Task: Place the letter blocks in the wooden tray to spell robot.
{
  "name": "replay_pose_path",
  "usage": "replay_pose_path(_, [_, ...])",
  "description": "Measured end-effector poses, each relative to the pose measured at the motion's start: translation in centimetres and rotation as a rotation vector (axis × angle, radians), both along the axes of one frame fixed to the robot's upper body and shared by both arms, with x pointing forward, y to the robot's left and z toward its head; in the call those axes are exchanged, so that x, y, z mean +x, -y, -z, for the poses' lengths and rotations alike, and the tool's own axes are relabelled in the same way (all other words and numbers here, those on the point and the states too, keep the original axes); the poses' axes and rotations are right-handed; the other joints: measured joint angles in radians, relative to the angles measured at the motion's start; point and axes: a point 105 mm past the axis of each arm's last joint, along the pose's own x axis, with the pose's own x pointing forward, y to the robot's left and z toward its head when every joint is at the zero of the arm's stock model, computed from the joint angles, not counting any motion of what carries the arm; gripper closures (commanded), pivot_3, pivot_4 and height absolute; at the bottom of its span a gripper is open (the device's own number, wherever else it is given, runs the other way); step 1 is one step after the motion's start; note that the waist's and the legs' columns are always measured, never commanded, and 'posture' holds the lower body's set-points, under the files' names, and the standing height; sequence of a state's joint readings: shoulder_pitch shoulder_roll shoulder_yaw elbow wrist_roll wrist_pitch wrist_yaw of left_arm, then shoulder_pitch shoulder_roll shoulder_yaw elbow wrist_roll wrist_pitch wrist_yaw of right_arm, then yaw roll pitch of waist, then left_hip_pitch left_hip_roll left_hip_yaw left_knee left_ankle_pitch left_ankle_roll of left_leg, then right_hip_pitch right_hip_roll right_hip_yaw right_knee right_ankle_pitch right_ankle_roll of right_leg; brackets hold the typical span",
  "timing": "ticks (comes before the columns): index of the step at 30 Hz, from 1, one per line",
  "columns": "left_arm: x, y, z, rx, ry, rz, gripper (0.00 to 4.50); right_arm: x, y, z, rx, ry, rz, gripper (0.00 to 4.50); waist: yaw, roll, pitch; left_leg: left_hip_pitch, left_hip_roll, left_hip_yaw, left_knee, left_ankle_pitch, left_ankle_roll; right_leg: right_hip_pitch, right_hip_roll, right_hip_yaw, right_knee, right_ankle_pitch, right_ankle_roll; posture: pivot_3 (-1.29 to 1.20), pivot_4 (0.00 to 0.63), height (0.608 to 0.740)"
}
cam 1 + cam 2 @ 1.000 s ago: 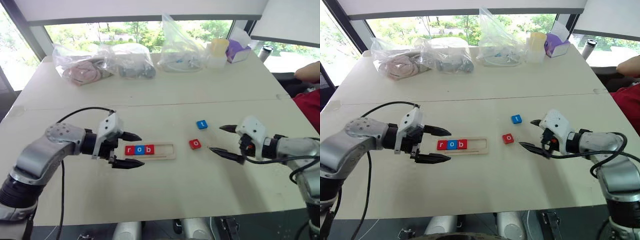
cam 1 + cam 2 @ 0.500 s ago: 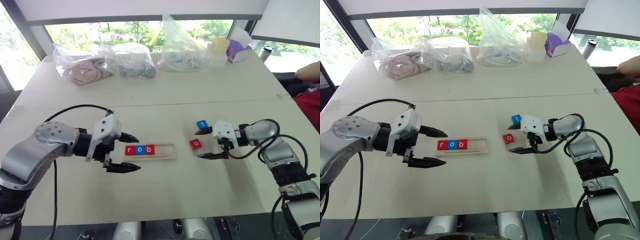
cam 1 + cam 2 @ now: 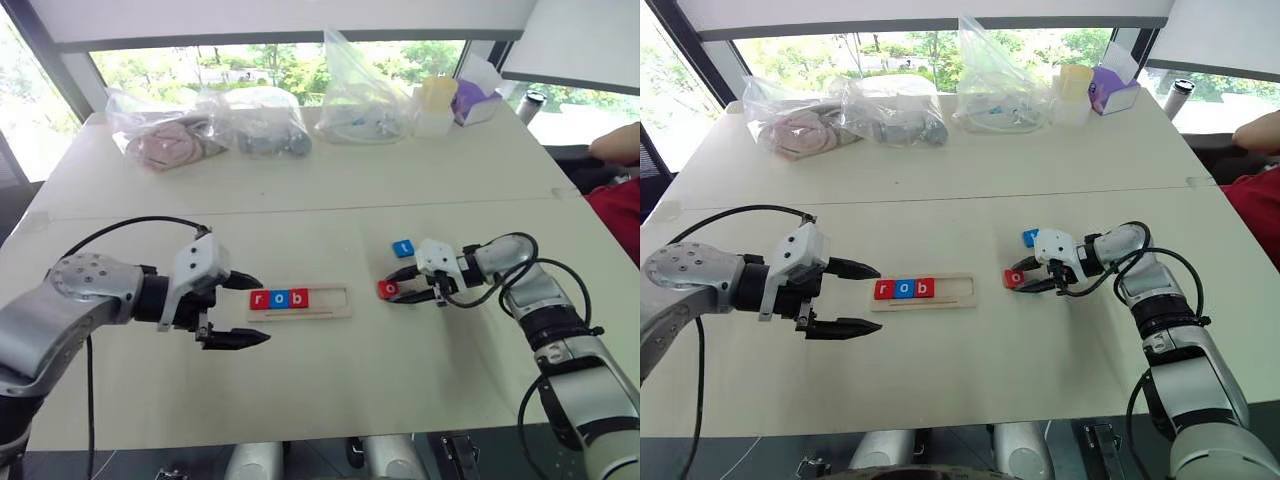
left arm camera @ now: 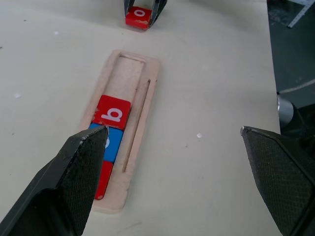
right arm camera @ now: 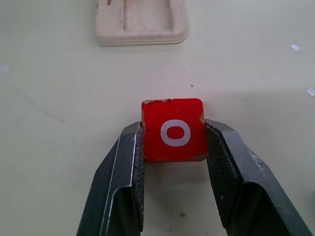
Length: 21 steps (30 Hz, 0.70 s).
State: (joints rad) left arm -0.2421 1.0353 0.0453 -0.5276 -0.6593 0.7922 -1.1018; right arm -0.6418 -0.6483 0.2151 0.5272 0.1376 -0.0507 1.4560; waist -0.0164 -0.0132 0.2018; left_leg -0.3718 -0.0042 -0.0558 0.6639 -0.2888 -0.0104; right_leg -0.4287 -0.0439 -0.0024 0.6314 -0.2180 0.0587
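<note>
The wooden tray (image 3: 331, 298) lies on the table's middle, holding a red r (image 3: 260, 299), a blue o (image 3: 280, 299) and a red b (image 3: 300, 298) at its left end; its right part is bare. To the tray's right, a red o block (image 5: 173, 130) rests on the table with my right gripper (image 3: 398, 286) shut on its two sides. A blue t block (image 3: 403, 248) lies just behind that gripper. Left of the tray hovers my left gripper (image 3: 263, 310), open and holding nothing, its fingers (image 4: 83, 162) pointing along the tray.
Several clear plastic bags (image 3: 262, 122) line the table's far edge, with a lidded cup (image 3: 437, 103) and a purple box (image 3: 477, 98) at the far right. A person's red sleeve (image 3: 618, 215) shows at the right edge. A seam (image 3: 300, 210) crosses the table.
My right gripper has swung in from the right and shut on the red o block. The left gripper has drawn slightly left, away from the tray, still open.
</note>
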Motion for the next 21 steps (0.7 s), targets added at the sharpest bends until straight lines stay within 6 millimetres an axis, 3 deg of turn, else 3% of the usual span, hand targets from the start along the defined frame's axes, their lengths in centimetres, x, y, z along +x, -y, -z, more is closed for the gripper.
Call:
replay_pose_path(3, [0.1,-0.5,-0.2,0.007,0.012,-0.014,0.00,-0.4,-1.7,-1.7,0.049,-0.002,0.023,3.33,0.000,0.000,0.000,0.000,0.000,-0.001,0.000,0.000,0.000,-0.001,0.000,0.000,0.000,0.000,0.000,0.00,0.150,0.740])
replay_pose_path(7, [0.0,-1.3,0.1,0.025,-0.001,-0.035,0.00,-1.4,-5.7,-3.6,0.056,0.068,0.005,3.33,0.000,0.001,0.000,-0.001,0.000,-0.002,0.000,0.000,0.000,-0.001,0.000,0.000,0.000,0.000,0.001,0.00,0.150,0.740])
replay_pose_path(14, [0.5,-1.9,0.9,0.082,0.023,-0.044,0.00,-3.0,-10.0,-0.6,-0.072,0.058,-0.032,3.33,0.003,0.000,0.000,-0.001,-0.001,0.000,0.000,0.000,0.000,-0.001,-0.001,0.000,0.000,0.000,0.000,0.00,0.150,0.740])
replay_pose_path(21, [0.6,-1.6,1.1,0.070,0.028,-0.045,0.00,-1.4,-10.6,-0.4,-0.104,0.099,0.054,3.33,0.002,0.000,0.000,-0.002,-0.001,-0.001,0.000,0.000,0.000,-0.002,0.000,-0.001,0.000,0.000,0.000,0.00,0.150,0.740])
